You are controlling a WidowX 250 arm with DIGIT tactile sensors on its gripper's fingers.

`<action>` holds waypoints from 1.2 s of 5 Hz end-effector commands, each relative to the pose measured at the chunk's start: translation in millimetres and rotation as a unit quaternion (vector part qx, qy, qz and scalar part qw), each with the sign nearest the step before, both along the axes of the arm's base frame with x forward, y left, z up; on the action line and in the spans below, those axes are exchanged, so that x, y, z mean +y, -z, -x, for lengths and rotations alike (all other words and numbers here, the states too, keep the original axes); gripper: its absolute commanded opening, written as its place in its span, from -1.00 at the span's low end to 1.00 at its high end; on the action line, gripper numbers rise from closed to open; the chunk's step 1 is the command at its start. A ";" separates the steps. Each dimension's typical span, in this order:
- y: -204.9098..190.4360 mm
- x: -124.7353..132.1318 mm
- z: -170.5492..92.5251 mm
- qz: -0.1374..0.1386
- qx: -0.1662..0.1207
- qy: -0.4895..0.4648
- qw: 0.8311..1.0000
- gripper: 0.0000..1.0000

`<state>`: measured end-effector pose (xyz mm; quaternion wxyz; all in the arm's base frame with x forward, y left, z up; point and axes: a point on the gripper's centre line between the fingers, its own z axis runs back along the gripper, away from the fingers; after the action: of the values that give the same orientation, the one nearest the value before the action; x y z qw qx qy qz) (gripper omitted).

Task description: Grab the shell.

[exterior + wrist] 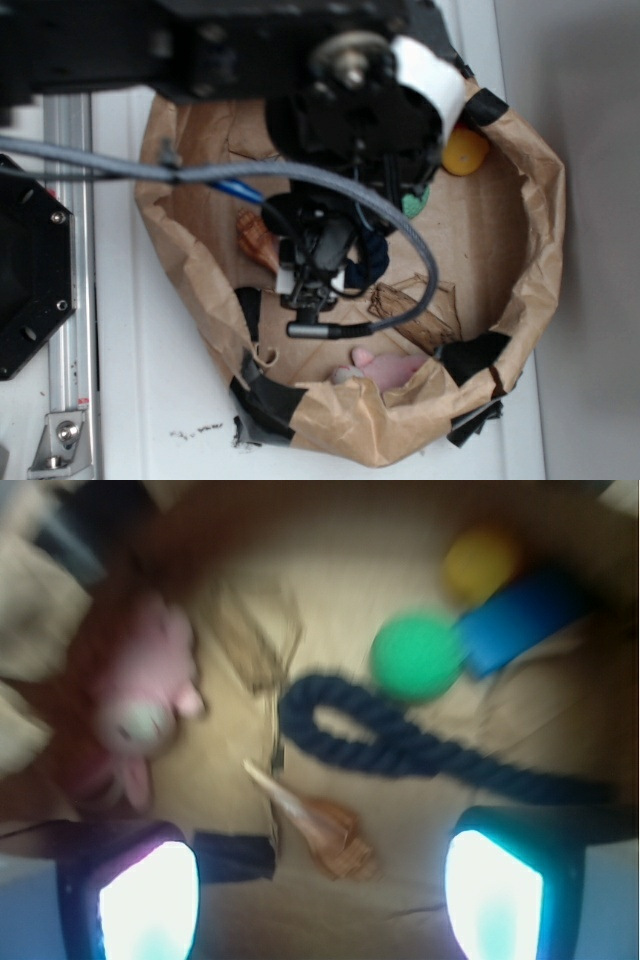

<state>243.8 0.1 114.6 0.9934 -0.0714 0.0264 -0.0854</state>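
Note:
The shell (320, 827), orange-tan with a pale pointed tip, lies flat on the brown paper floor. In the wrist view it rests between and just ahead of my two glowing fingertips (150, 905), touching neither. My gripper (320, 900) is open and empty, hovering above the paper. In the exterior view the shell (256, 238) shows partly, just left of the gripper (312, 285), with the arm covering the rest.
A dark blue rope (400, 745) loops just beyond the shell. A green ball (415, 655), yellow ball (480, 562) and blue block (525, 615) lie further off. A pink plush toy (140, 695) and crumpled brown scrap (255, 640) sit left. Raised paper walls (530, 250) ring everything.

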 end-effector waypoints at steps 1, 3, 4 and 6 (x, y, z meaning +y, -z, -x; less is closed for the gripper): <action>33.8 5.9 51.1 -0.032 0.019 0.031 0.999 1.00; 78.3 -6.8 47.9 -0.020 -0.003 0.055 0.998 1.00; 82.4 -24.1 34.1 -0.022 -0.030 0.065 0.997 1.00; 87.4 -19.2 12.1 -0.074 -0.042 0.025 0.996 -1.00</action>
<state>225.0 -15.9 23.0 0.9934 0.0050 0.0147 -0.1140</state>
